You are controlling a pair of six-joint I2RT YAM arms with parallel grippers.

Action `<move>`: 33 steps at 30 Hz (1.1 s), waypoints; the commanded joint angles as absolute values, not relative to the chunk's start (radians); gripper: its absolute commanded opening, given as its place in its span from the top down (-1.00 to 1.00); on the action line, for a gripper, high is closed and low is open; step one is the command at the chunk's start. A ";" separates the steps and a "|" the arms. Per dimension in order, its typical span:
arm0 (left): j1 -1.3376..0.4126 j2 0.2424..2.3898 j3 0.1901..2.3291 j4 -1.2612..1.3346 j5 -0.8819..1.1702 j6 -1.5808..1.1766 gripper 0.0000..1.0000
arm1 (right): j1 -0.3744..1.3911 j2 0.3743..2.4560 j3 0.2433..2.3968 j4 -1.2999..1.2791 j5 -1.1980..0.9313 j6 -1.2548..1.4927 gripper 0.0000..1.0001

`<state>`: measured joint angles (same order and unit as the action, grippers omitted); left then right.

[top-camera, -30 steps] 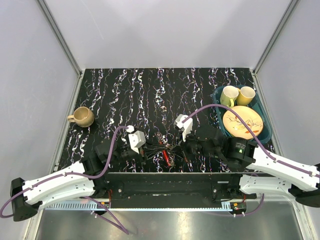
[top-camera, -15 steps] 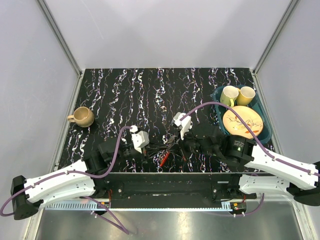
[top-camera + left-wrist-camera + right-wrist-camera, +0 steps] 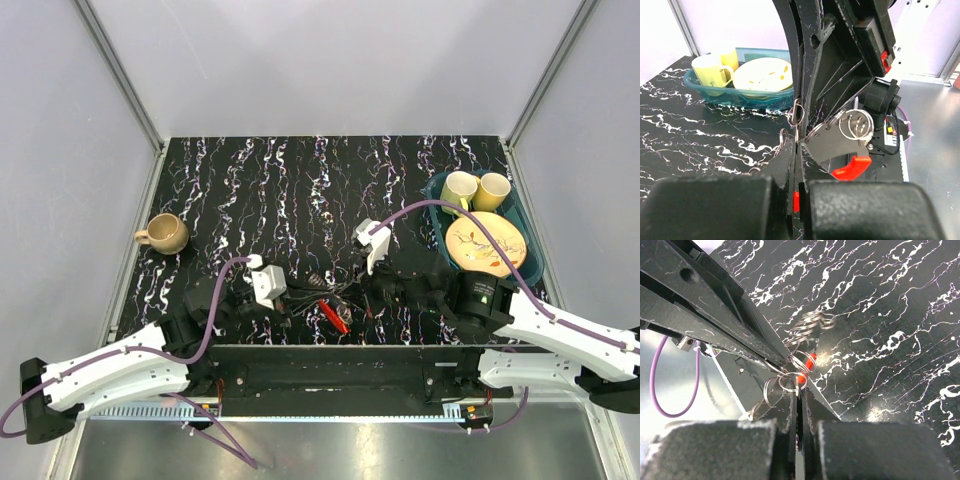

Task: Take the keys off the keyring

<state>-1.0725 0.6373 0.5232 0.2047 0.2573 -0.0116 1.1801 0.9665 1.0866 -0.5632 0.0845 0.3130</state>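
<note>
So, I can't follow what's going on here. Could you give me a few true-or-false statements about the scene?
1. The tan mug sits in the teal basin. False: the tan mug stands alone at the table's left. The basin holds two yellow mugs and a plate.
2. A bright red piece lies between the two arms. True: the red piece is there, by the table's near edge.
3. The right gripper is wide open. False: the right gripper has its fingers almost together, pinching the keyring.
4. Both grippers meet at the same spot. True: the left gripper reaches the same wire rings.
</note>
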 commanded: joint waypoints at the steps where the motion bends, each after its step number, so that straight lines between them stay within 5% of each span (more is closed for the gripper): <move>1: -1.074 0.603 0.512 0.212 0.313 0.006 1.00 | 1.147 0.922 1.121 -0.545 0.167 0.319 1.00; 16: -1.074 0.554 0.506 0.296 0.296 -0.029 1.00 | 1.129 0.916 1.057 -0.514 0.106 0.322 0.99; 25: -1.074 0.584 0.522 0.282 0.239 -0.044 1.00 | 1.131 0.881 1.031 -0.466 0.011 0.249 0.46; 33: -1.074 0.614 0.534 0.302 0.250 -0.067 1.00 | 1.131 0.750 0.960 -0.387 -0.109 0.100 0.36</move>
<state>-1.0725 0.6022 0.5076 0.2153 0.2527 -0.0486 1.1358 0.8143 0.9924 -0.4751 -0.0185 0.2062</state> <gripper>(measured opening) 0.005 0.308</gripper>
